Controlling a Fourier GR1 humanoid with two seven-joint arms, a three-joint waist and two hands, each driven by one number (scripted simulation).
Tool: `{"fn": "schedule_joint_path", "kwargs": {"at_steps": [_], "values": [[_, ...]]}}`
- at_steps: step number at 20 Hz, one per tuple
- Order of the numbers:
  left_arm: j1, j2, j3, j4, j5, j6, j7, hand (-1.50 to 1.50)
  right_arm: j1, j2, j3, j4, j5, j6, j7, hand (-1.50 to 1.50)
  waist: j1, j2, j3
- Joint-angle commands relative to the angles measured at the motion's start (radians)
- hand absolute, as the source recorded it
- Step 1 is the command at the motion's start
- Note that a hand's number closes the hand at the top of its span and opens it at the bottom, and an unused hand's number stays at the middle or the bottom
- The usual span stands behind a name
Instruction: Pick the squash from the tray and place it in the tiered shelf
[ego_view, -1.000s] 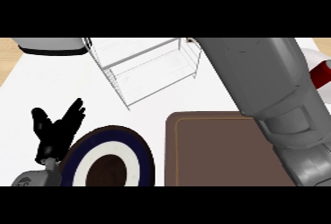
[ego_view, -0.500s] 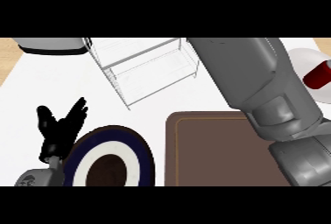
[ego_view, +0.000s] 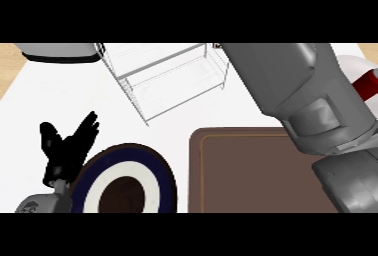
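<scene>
The brown tray (ego_view: 244, 172) lies at the lower middle of the counter, and no squash shows on its visible part or anywhere else in view. The wire tiered shelf (ego_view: 166, 75) stands behind it, towards the top centre. My right forearm (ego_view: 295, 95) runs from the lower right up past the shelf's right side and covers the tray's right edge. Its hand is beyond the top of the view. My left hand (ego_view: 65, 147) rests open at the lower left, fingers up, beside the plate.
A round plate (ego_view: 151, 175) with a navy rim, white ring and brown centre sits left of the tray. A grey object (ego_view: 63, 51) is at the top left. A white and red object (ego_view: 360, 75) shows at the right edge.
My right forearm is in almost the same place, its elbow section still over the tray's right side. The left hand has barely moved.
</scene>
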Motion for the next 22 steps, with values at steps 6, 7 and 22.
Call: {"fn": "schedule_joint_path", "kwargs": {"at_steps": [6, 7, 22], "values": [[-0.024, -0.007, 0.007, 0.073, 0.000, -0.011, 0.011, 0.00, -0.027, 0.023, -0.173, 0.040, -0.124, -0.148, 0.058, -1.50, -0.005, 0.007, -0.006], [0.010, -0.036, -0.023, 0.007, -0.017, 0.022, 0.033, 0.00, -0.050, 0.026, -0.196, 0.053, -0.141, -0.164, 0.077, -1.50, 0.009, 0.006, -0.006], [0.034, 0.008, 0.037, 0.053, 0.015, -0.040, -0.020, 0.00, -0.044, -0.129, -0.401, 0.036, -0.317, -0.251, 0.079, -1.50, -0.009, 0.004, -0.007]]}}
